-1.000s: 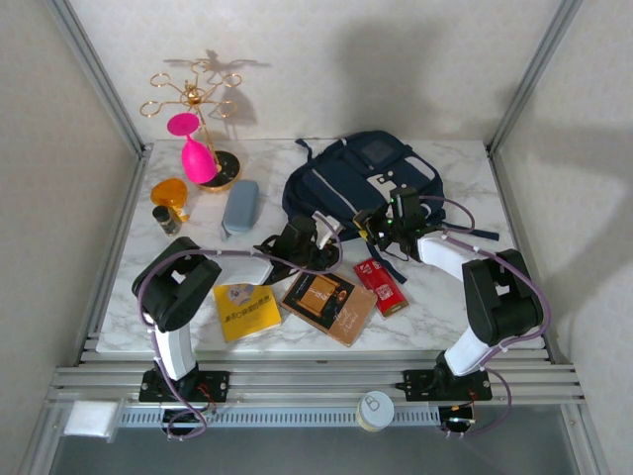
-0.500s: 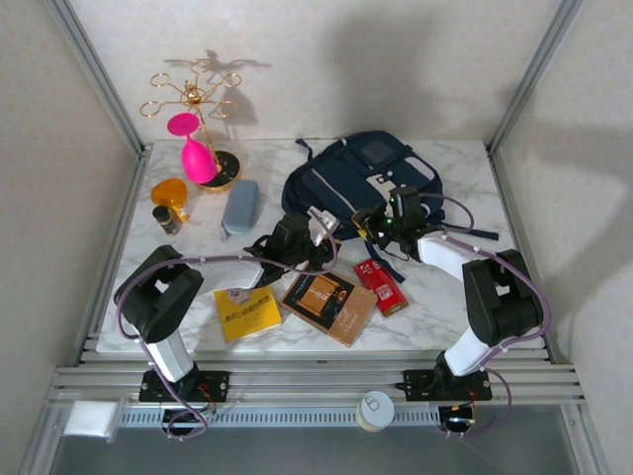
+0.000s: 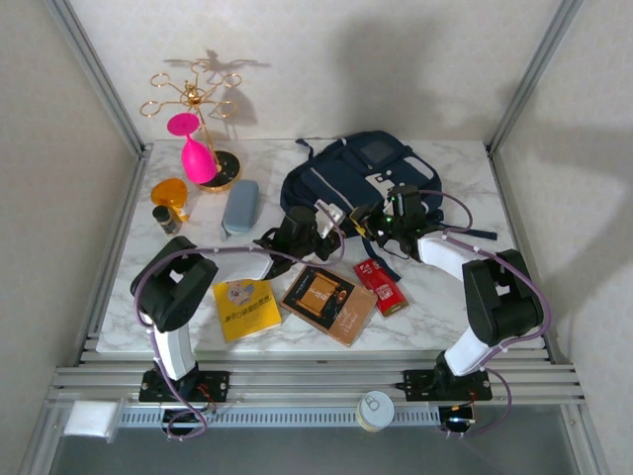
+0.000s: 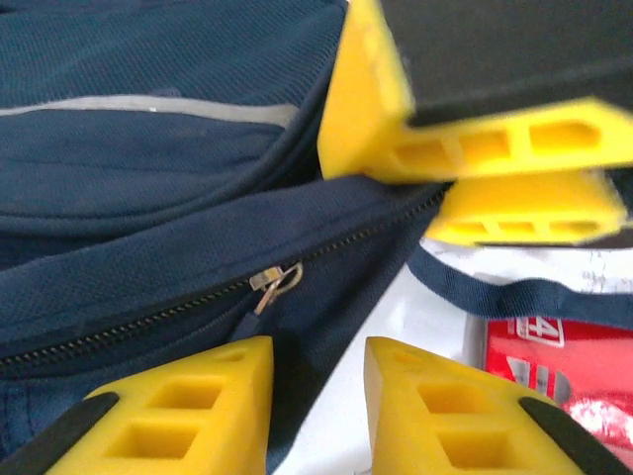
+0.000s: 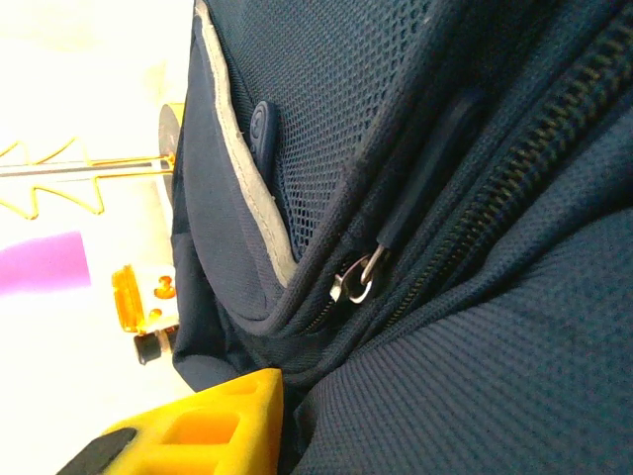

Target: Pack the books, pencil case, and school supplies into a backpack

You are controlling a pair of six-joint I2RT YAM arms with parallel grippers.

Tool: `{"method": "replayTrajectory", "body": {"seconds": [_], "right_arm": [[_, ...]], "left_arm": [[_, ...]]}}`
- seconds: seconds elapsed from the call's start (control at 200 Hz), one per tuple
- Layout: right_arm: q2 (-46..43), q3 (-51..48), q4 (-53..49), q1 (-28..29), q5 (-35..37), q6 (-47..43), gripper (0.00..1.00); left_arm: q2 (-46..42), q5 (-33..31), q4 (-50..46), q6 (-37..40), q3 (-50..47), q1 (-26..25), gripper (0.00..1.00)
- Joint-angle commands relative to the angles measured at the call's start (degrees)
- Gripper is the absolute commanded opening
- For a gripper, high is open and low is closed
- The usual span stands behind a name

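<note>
The navy backpack (image 3: 361, 176) lies at the back middle of the table. My left gripper (image 3: 326, 224) is at its near edge, open (image 4: 318, 358), with a zipper pull (image 4: 273, 281) just above the left fingertip. My right gripper (image 3: 376, 220) is shut on backpack fabric; its yellow fingers (image 4: 475, 139) pinch the edge, and one finger (image 5: 213, 421) shows under bulging fabric (image 5: 475, 356). The grey-blue pencil case (image 3: 240, 206) lies left of the backpack. A yellow book (image 3: 247, 309) and a brown-black book (image 3: 328, 297) lie in front. The red school supplies pack (image 3: 381, 285) (image 4: 554, 366) is beside them.
A gold stand with a pink glass (image 3: 198, 148) stands at the back left, with an orange object (image 3: 168, 190) and a small dark bottle (image 3: 166, 220) near it. Dark backpack straps (image 3: 475, 234) trail right. Frame posts border the table.
My left gripper has edged up and right to the backpack's near edge, and its jaws have narrowed. The right gripper holds as before.
</note>
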Motion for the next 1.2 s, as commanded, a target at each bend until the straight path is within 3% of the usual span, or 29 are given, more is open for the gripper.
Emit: {"method": "replayTrajectory", "body": {"seconds": [0.0,0.1,0.17,0.42,0.636,0.911,1.036,1.196], "right_arm": [[-0.40,0.68,4.90,0.43,-1.91,-2.05,0.25],[-0.36,0.90,4.54,0.43,-1.95,-2.43,0.25],[-0.76,1.20,3.54,0.25,-1.58,-2.88,0.22],[-2.74,2.29,0.22,-2.14,-0.91,-5.79,0.16],[-3.89,3.94,-4.19,-8.02,-4.29,-9.99,0.13],[-3.61,7.12,-9.30,-9.24,-6.95,-12.65,0.13],[-3.43,7.35,-8.60,-8.79,-9.77,-11.11,0.14],[-2.68,8.23,-8.93,-8.68,-12.31,-10.58,0.14]], "left_arm": [[1.45,0.97,1.43,0.17,3.31,1.15,0.19],[1.49,1.89,-0.12,0.43,3.92,1.41,0.14],[0.42,2.07,-0.60,0.47,3.00,1.80,0.00],[-4.11,1.52,-6.48,1.89,-0.46,3.41,0.00],[-6.63,0.34,-12.95,1.59,-2.96,5.37,0.00],[-6.62,6.30,-12.03,-2.46,-1.45,4.59,0.00],[-7.38,6.25,-7.29,-3.38,-1.20,2.51,0.21],[-6.99,8.13,-3.04,-2.68,0.42,3.10,0.29]]}}
